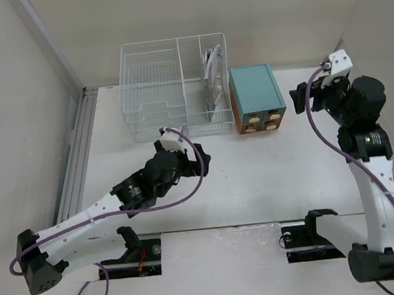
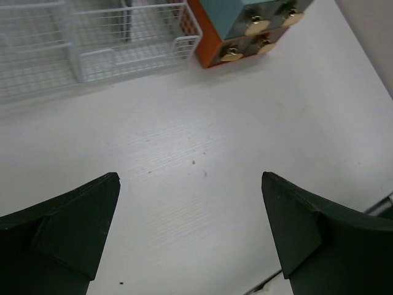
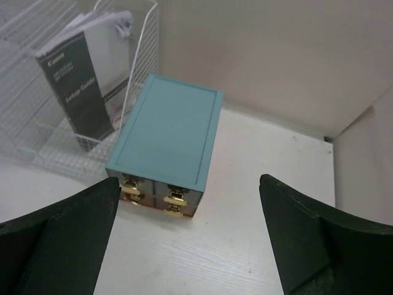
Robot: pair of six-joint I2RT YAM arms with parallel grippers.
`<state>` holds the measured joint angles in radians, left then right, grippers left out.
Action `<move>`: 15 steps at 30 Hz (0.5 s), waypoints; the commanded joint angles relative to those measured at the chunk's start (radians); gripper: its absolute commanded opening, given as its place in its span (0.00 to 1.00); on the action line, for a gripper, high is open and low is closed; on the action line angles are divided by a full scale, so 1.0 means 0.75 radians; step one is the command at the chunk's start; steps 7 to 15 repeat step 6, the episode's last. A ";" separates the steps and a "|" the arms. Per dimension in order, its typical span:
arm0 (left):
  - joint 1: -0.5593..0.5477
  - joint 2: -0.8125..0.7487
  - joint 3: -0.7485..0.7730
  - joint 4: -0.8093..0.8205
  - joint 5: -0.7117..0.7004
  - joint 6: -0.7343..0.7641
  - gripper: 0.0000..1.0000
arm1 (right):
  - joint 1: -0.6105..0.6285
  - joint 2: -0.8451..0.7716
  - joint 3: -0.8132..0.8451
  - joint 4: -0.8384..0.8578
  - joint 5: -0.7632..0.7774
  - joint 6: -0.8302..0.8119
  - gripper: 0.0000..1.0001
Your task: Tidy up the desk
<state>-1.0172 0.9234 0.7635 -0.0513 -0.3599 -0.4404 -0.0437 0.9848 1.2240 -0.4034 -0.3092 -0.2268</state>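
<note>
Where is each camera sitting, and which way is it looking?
Top camera: above and behind the arms, looking down on the desk; left arm and right arm both show.
Left wrist camera: on the left arm, looking low across the desk towards the wire basket and drawer box; open left gripper shows.
Right wrist camera: on the right arm, looking down at the drawer box; open right gripper shows.
Shared: both wrist views catch the drawer box and wire basket.

My fingers point(image 2: 67, 227) are matt dark plastic; the desk point(image 2: 245, 123) matt white, faintly streaked; the basket point(image 1: 152, 89) white wire; the drawer box point(image 3: 169, 126) matt teal.
</note>
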 commanded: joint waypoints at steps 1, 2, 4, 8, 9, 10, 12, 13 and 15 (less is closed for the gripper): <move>0.059 -0.033 0.109 -0.126 -0.129 -0.049 1.00 | 0.026 -0.091 -0.083 0.153 0.238 0.151 1.00; 0.076 -0.033 0.145 -0.154 -0.144 -0.049 1.00 | 0.026 -0.122 -0.106 0.176 0.224 0.175 1.00; 0.135 -0.018 0.172 -0.206 -0.144 -0.049 1.00 | 0.042 -0.190 -0.171 0.188 0.206 0.214 1.00; 0.180 -0.018 0.185 -0.206 -0.128 -0.049 1.00 | 0.042 -0.229 -0.204 0.188 0.206 0.214 1.00; 0.180 -0.018 0.185 -0.206 -0.128 -0.049 1.00 | 0.042 -0.229 -0.204 0.188 0.206 0.214 1.00; 0.180 -0.018 0.185 -0.206 -0.128 -0.049 1.00 | 0.042 -0.229 -0.204 0.188 0.206 0.214 1.00; 0.180 -0.018 0.185 -0.206 -0.128 -0.049 1.00 | 0.042 -0.229 -0.204 0.188 0.206 0.214 1.00; 0.180 -0.018 0.185 -0.206 -0.128 -0.049 1.00 | 0.042 -0.229 -0.204 0.188 0.206 0.214 1.00; 0.180 -0.018 0.185 -0.206 -0.128 -0.049 1.00 | 0.042 -0.229 -0.204 0.188 0.206 0.214 1.00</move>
